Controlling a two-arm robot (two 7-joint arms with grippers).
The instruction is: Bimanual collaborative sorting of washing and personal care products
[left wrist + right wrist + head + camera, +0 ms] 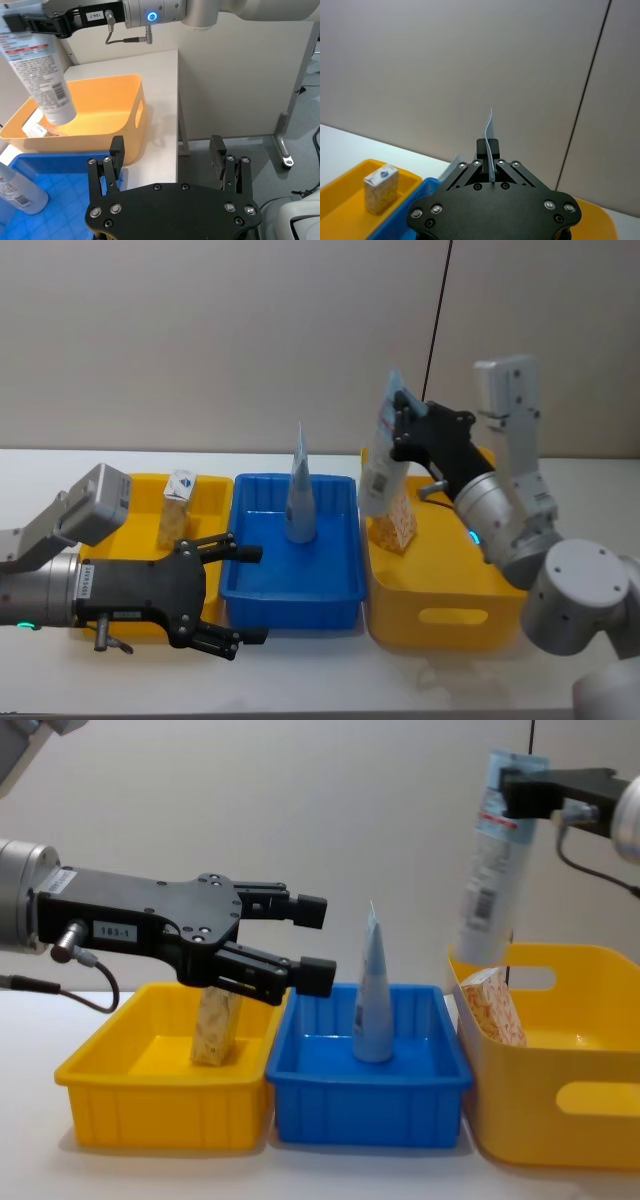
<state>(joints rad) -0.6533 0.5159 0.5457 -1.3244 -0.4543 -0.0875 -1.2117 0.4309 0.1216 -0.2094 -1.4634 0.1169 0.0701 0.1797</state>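
Note:
My right gripper (402,422) (522,790) (491,150) is shut on the flat end of a pale blue tube (381,468) (490,860) (41,75). The tube hangs cap down above the left rim of the deep yellow bin (440,590) (560,1110). Inside that bin leans a white pack with orange leaf print (397,525) (492,1007). A second pale blue tube (300,502) (372,1002) stands upright in the blue bin (290,590) (370,1105). A tan speckled carton (178,505) (215,1025) (380,187) stands in the shallow yellow bin (140,530). My left gripper (235,595) (305,940) (167,155) hovers open and empty by the blue bin's front left corner.
The three bins sit side by side on a white table (320,680), whose right edge (177,115) runs well past the deep yellow bin. A plain wall (250,340) stands behind, with a black cable (437,310) hanging down it.

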